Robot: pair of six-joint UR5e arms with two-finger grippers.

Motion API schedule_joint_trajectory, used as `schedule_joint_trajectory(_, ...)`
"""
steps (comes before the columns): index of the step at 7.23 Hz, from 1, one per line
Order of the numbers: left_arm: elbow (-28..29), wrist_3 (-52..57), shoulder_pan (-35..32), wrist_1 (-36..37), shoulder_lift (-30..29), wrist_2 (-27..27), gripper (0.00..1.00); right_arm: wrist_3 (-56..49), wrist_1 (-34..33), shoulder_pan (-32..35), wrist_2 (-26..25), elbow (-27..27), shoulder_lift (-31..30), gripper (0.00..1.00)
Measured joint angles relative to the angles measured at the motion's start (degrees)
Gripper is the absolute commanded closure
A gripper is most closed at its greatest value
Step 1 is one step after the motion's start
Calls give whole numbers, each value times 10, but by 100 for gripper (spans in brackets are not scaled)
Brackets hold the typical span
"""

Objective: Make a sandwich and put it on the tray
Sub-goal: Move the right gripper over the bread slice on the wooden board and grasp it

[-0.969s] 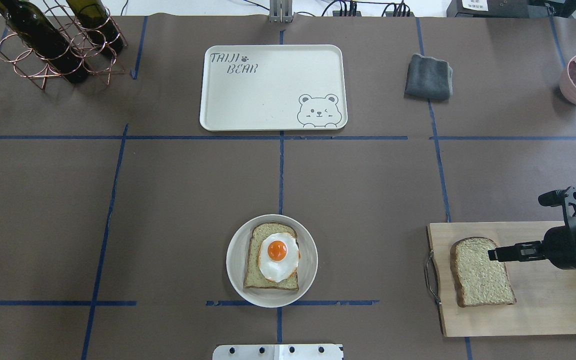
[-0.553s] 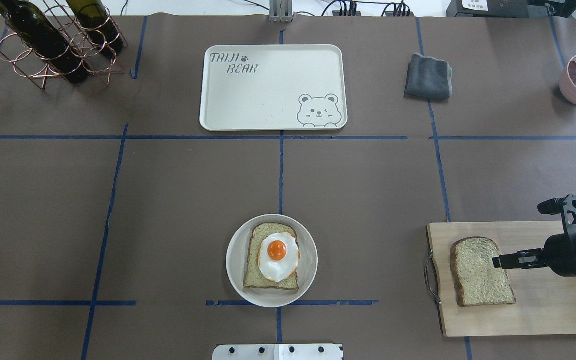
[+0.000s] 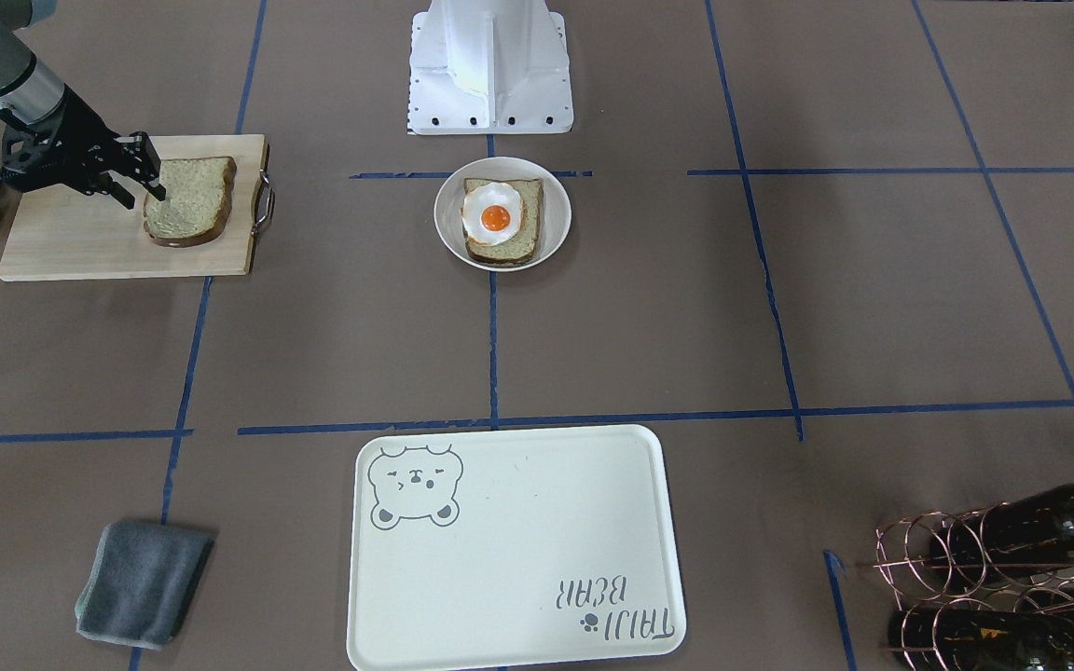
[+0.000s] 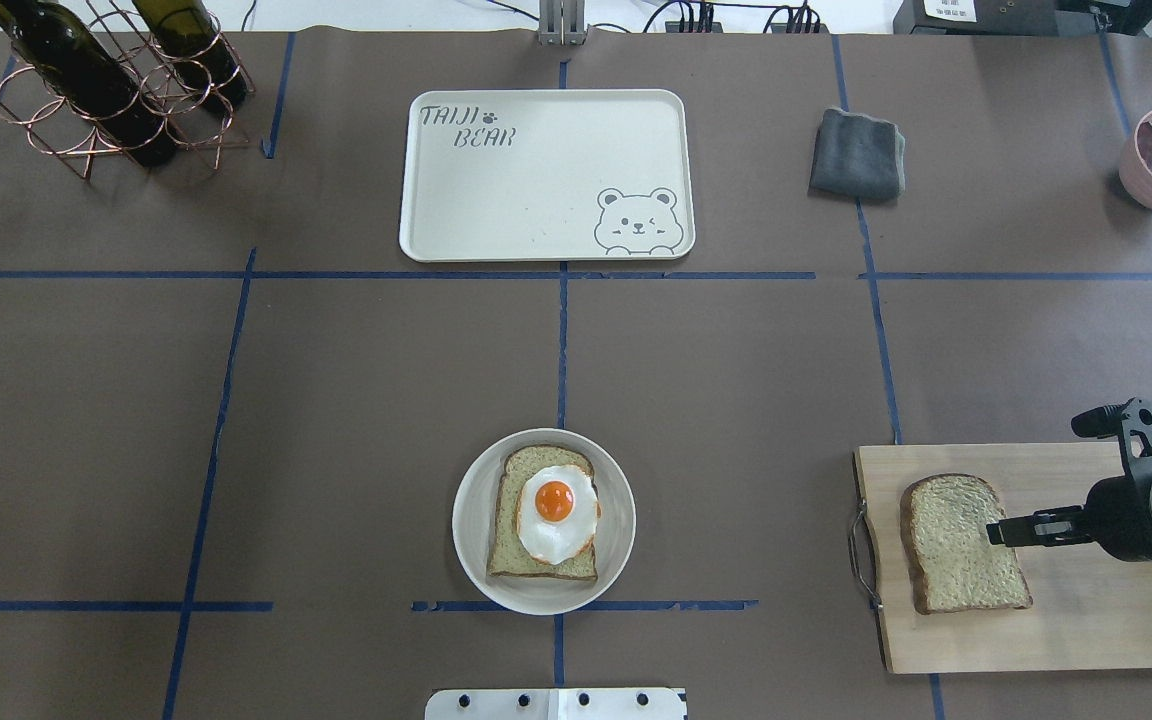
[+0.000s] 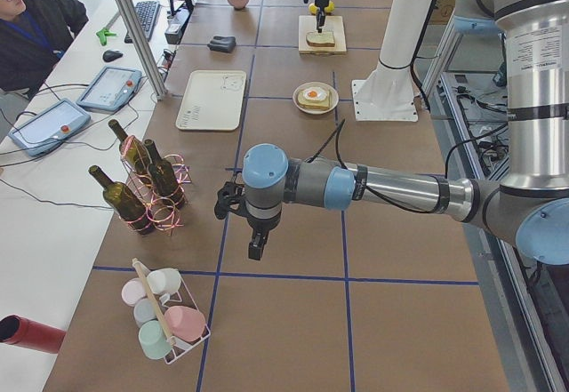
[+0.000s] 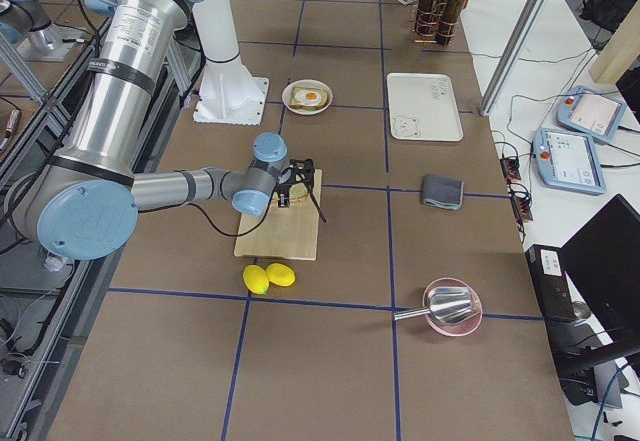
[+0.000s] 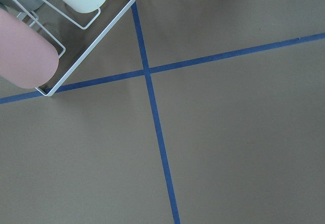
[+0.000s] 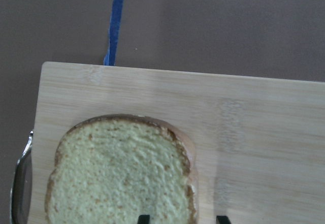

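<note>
Table [image 4: 336, 400]: brown paper cover, blue tape lines [image 4: 563, 350] in grid, fills both fixed views.

Exterior left view: white bench [image 5: 53, 188] down left side; two grey pendants [image 5: 108, 87] and keyboard [image 5: 142, 19] on it, cables trailing. Aluminium post [image 5: 133, 28] slants in from top. Seated person [image 5: 31, 28], dark top, upper left corner. Dark floor [image 5: 471, 108] with cables at right.

Exterior right view: dark monitor [image 6: 610, 281] at lower right edge.

Light even, shadows soft.
</note>
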Motion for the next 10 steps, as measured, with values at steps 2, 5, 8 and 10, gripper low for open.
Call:
schedule_joint_trajectory(2, 0, 0, 0, 0, 0, 0, 0, 0, 0, -5, -2, -1, 1, 60)
schedule_joint_trajectory(5, 0, 0, 0, 0, 0, 0, 0, 0, 0, -9, -2, -2, 1, 82)
schedule_joint_trajectory(8, 0, 0, 0, 0, 0, 0, 0, 0, 0, -18, -9, -4, 0, 100)
schedule_joint_trajectory(10, 0, 0, 0, 0, 0, 0, 0, -1, 0, -19, -12, -3, 1, 100)
